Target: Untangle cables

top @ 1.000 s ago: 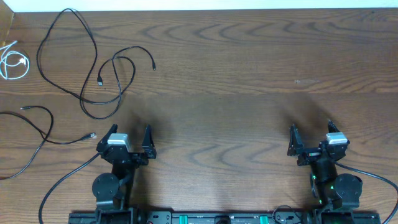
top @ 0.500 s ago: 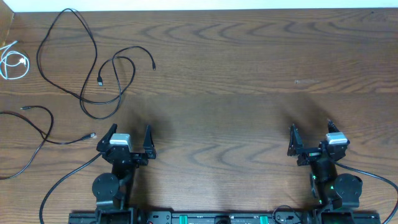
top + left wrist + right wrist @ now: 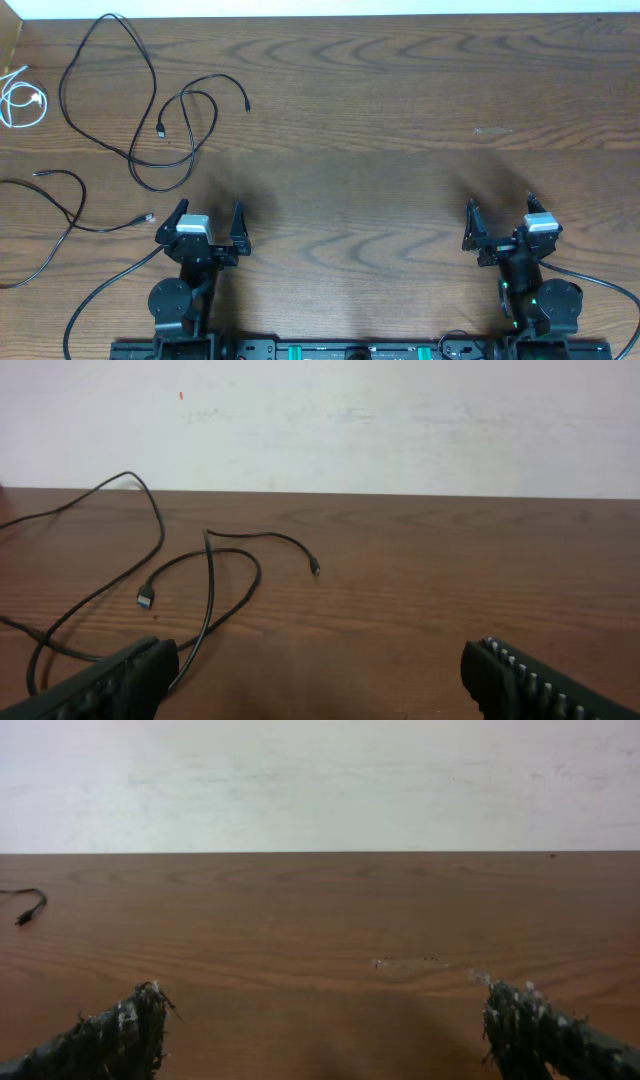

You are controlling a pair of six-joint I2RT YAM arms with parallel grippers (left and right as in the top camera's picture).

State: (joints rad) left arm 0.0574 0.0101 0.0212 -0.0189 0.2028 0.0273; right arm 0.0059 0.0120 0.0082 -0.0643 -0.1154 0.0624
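Far left the cables [image 3: 161, 130] sprawl; the table [image 3: 400, 150] rightward lies open.

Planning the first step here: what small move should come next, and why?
Probably reach the open, empty left pincer forward toward the thin looped black cable: it crosses itself ahead on that side, far from the right pincer.

The left arm [image 3: 172, 298] and right arm [image 3: 556, 302] are black all over, each with a round drum-shaped joint near its base, a pale grey block [image 3: 192, 225] on top behind the prongs, and a thick black cord [image 3: 105, 290] trailing from it. The left gripper [image 3: 208, 215] has fingers [image 3: 535, 680] lined with fine ribs (clear in the wrist view). The right gripper [image 3: 500, 218] has rough fingers [image 3: 112, 1035] flecked with white, and small green lights [image 3: 507, 288] glow on that arm.
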